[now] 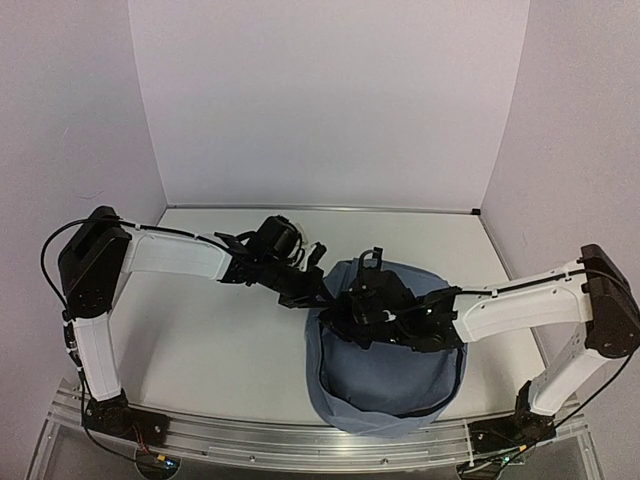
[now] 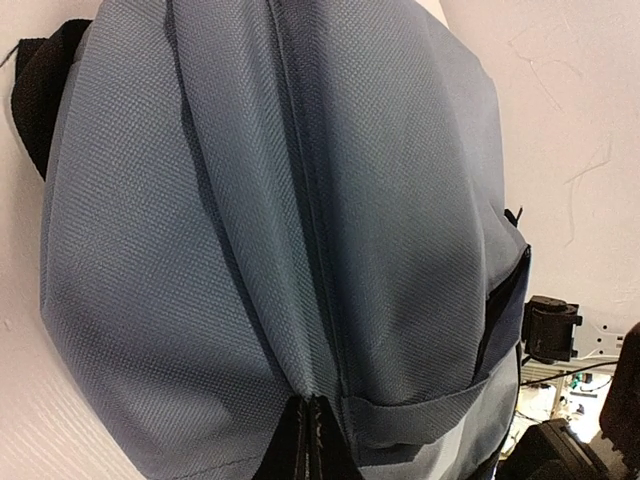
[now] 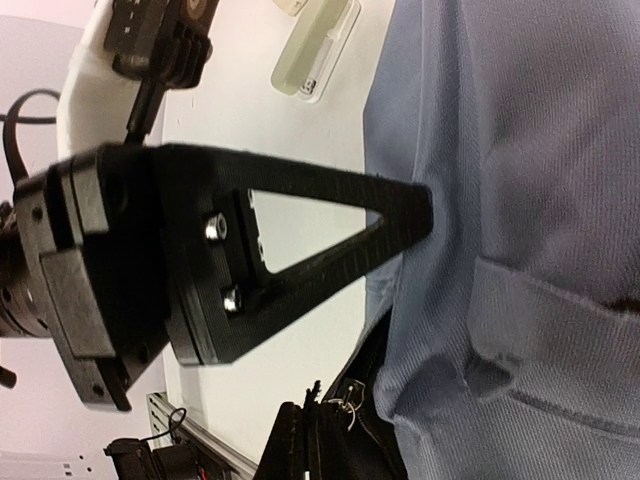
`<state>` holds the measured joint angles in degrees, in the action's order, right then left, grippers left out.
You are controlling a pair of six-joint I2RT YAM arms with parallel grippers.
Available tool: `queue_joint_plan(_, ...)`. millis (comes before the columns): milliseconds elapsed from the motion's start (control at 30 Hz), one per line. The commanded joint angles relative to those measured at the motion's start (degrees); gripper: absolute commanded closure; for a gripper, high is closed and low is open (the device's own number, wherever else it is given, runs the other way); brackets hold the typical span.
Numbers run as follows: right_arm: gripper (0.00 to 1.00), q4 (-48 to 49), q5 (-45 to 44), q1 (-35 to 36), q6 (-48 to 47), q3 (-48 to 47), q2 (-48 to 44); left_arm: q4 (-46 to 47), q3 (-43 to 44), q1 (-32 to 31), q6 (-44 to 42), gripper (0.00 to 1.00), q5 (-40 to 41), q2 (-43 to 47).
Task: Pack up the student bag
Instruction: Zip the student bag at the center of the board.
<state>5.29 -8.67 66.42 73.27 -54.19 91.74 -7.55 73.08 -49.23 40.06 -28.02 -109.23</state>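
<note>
Now: L gripper point(image 2: 308, 428) tight on student bag point(image 1: 385, 390) fabric; R gripper point(image 1: 370, 308) against bag side, shut.

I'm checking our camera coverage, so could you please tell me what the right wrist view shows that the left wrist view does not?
Only the right wrist view shows a cream case near the bag and a black finger at the bag's edge. Only the left wrist view shows the long seam down the bag's middle. Both show the bag's grey-blue fabric and a fabric loop.
</note>
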Motion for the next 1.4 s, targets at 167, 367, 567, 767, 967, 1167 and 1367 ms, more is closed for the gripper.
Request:
queue_joint_plan(167, 1.00, -3.0, 1.1, 3.9, -2.1, -1.4, -6.2, 3.6, 1.1, 2.0, 0.3, 1.00, 5.9, 1.4)
queue_joint_plan(367, 1.00, -4.9, 1.1, 4.8, -1.5, -0.5, -8.4, 3.8, 2.4, 3.6, -0.9, 1.00, 5.3, 0.9)
queue_joint_plan(567, 1.00, -5.8, 2.8, 5.8, -1.0, -0.3, -9.5, 4.8, 3.6, 6.1, -1.2, 1.00, 4.6, 0.0)
queue_joint_plan(767, 1.00, -7.6, 4.6, 7.0, -0.1, -1.1, -9.5, 6.3, 5.5, 7.6, -1.9, 1.00, 3.2, -1.9)
queue_joint_plan(967, 1.00, -9.4, 4.6, 8.4, 1.8, -0.9, -9.6, 7.3, 6.6, 9.0, -2.8, 1.00, 3.1, -3.3)
queue_joint_plan(1167, 1.00, -9.8, 6.2, 10.2, 2.1, -2.7, -9.6, 10.0, 8.0, 10.3, -2.9, 1.00, 2.9, -4.9)
queue_joint_plan(1367, 1.00, -12.1, 4.9, 11.5, 1.0, -6.1, -9.9, 10.2, 9.2, 10.9, -4.7, 1.00, 4.1, -6.0)
